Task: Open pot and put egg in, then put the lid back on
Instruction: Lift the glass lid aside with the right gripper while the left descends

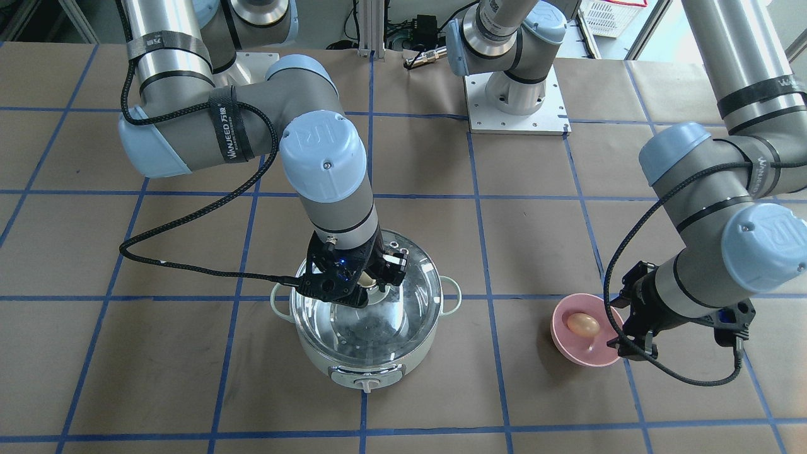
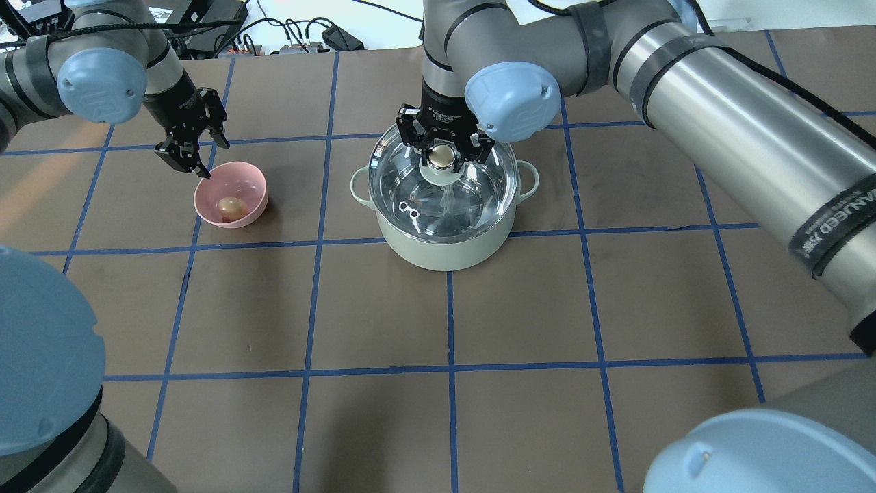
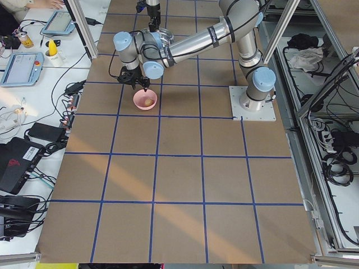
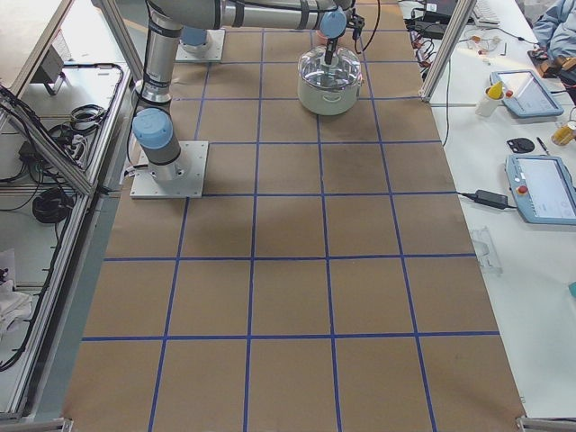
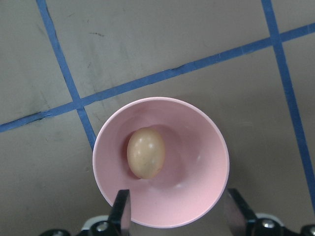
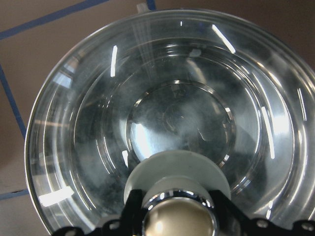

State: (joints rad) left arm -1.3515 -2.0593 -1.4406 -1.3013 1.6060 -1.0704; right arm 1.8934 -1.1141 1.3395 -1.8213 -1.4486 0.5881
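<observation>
The mint-green pot [image 2: 445, 250] stands mid-table with the clear glass lid [image 2: 448, 202] seated on it. My right gripper [image 2: 443, 154] comes down from above, and its fingers close against both sides of the lid's beige knob [image 6: 179, 216]. The tan egg [image 2: 230, 206] lies in a pink bowl [image 2: 254, 186] to the pot's left. It also shows in the left wrist view [image 5: 145, 152]. My left gripper [image 2: 188, 156] is open and empty. It hovers just above the bowl's rim [image 5: 211, 167], at the side away from the pot.
The table is brown paper with a blue tape grid. The pot's front knob [image 1: 366, 383] faces the operators' side. Both arm bases [image 1: 514, 101] stand on the robot's side of the table. Operator tablets [image 4: 540, 184] lie beyond the table's edge.
</observation>
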